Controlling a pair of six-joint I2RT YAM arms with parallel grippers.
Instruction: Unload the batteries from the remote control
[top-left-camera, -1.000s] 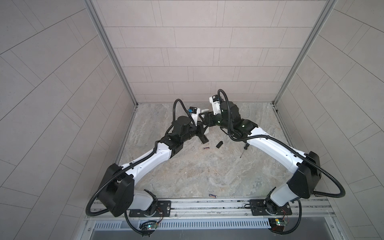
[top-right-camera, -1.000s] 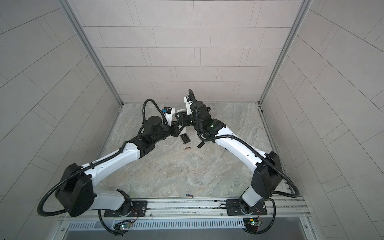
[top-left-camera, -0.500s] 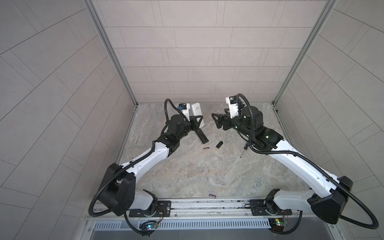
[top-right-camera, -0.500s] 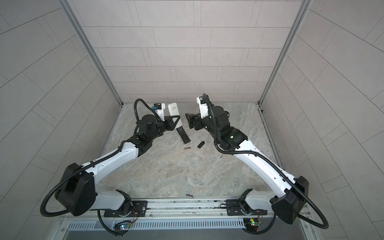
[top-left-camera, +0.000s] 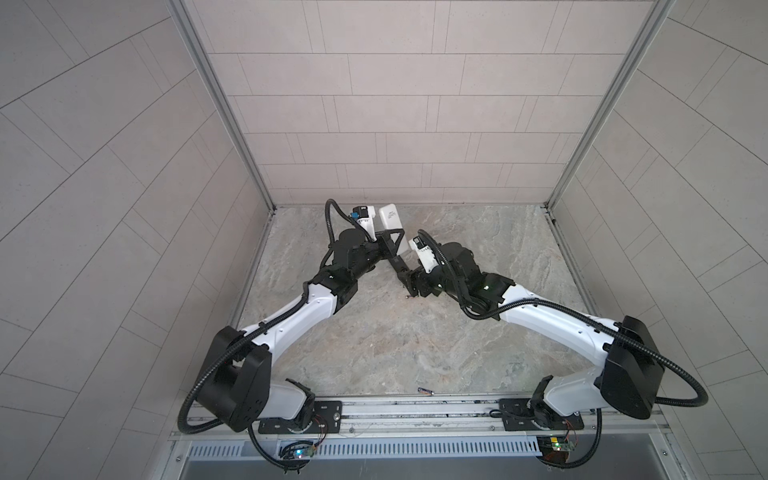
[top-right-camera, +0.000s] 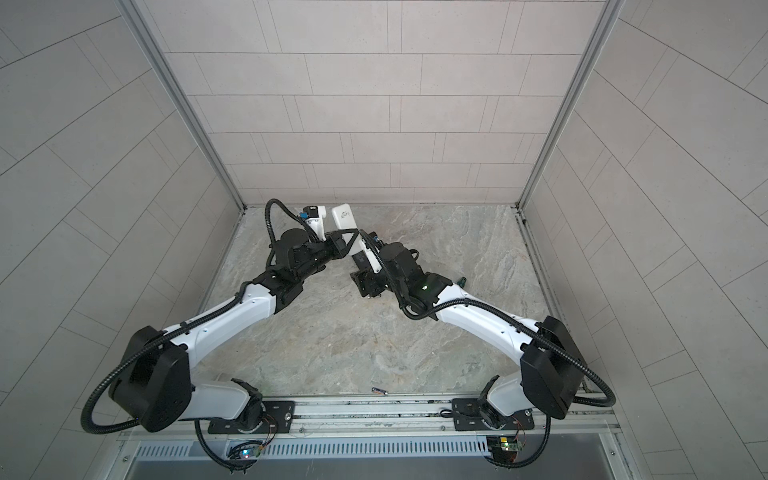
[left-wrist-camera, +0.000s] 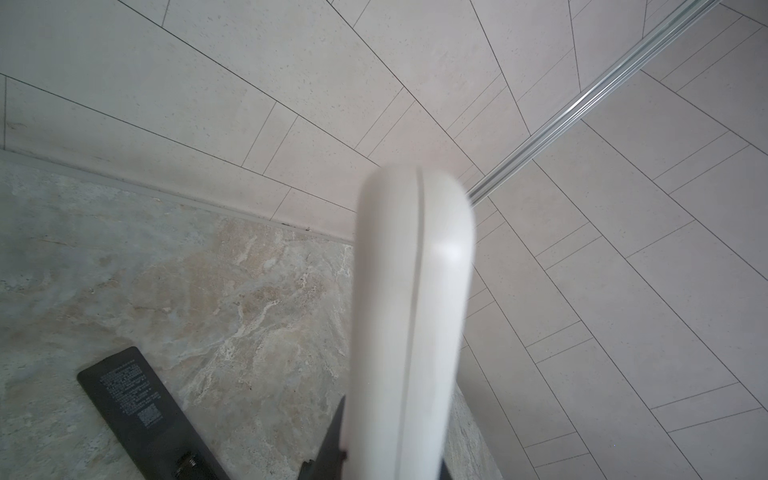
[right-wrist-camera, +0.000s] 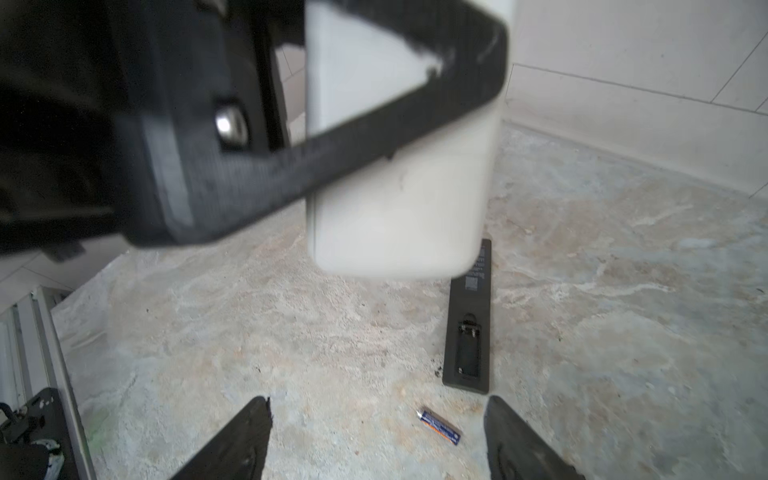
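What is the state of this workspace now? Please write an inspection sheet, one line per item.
Surface: marble-patterned table, flat.
Job's things: white remote held off the table; black remote lying flat, bay open, looks empty; loose battery beside it; front battery by the metal rail.
Clutter: small green-tipped tool, partly hidden by the right arm.
Grippers: left gripper shut on white remote; right gripper open, close to the loose battery.
Cables: black conduits looped along both arms.
Surroundings: tiled walls; metal rail in front.
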